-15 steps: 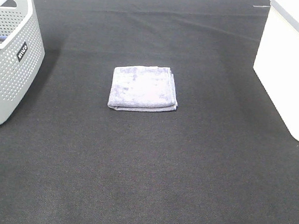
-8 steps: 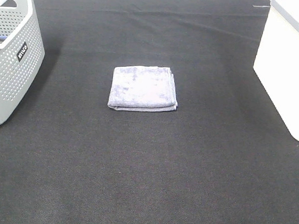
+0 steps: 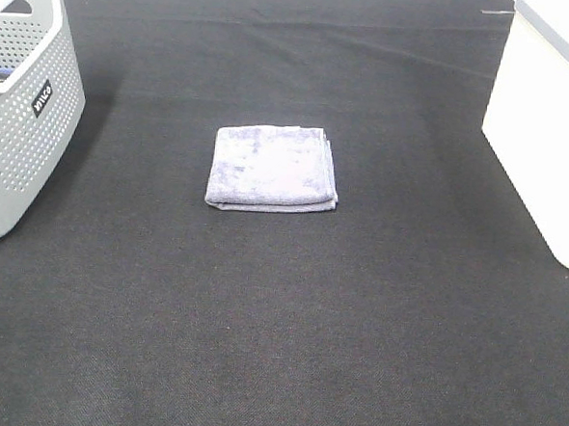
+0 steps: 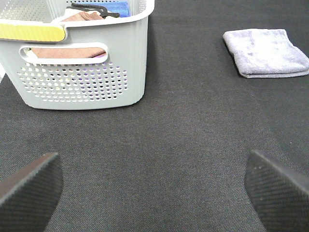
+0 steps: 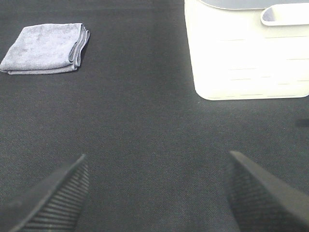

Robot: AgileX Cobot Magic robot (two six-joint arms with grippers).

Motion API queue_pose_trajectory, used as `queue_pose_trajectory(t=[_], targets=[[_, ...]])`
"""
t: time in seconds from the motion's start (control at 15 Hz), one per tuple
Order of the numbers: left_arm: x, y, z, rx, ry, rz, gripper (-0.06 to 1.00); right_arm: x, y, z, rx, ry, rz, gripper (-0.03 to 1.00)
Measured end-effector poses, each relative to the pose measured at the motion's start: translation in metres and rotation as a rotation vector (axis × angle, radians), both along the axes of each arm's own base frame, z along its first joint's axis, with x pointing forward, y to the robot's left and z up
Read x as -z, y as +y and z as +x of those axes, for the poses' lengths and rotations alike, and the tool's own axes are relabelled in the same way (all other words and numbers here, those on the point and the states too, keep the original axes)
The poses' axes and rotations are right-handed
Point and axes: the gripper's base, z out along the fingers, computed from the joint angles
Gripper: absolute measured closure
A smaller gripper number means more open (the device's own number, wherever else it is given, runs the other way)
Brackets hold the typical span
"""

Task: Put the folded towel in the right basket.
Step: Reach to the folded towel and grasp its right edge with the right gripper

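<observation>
The folded towel [image 3: 273,168], pale lavender-grey, lies flat on the black mat in the middle of the exterior view. It also shows in the left wrist view [image 4: 265,51] and in the right wrist view [image 5: 46,48]. The right basket [image 3: 553,114], a large white smooth-walled bin, stands at the right edge and shows in the right wrist view [image 5: 246,58]. Neither arm shows in the exterior view. My left gripper [image 4: 154,186] is open and empty over bare mat, far from the towel. My right gripper [image 5: 157,193] is open and empty, near the white bin.
A grey perforated basket [image 3: 20,110] with a small black label stands at the left edge. The left wrist view shows cloths and a dark object inside this grey basket [image 4: 82,63]. Black mat [image 3: 278,319] covers the whole surface.
</observation>
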Motion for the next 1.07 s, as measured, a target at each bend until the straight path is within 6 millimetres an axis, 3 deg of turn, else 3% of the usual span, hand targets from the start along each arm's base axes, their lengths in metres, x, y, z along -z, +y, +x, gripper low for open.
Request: queue_pose_trajectory(t=[1.07], targets=[[0.0000, 0.0000, 0.0000, 0.000, 0.000, 0.000, -0.02, 0.0000, 0.0000, 0.0000, 0.000, 0.000, 0.000, 0.23]])
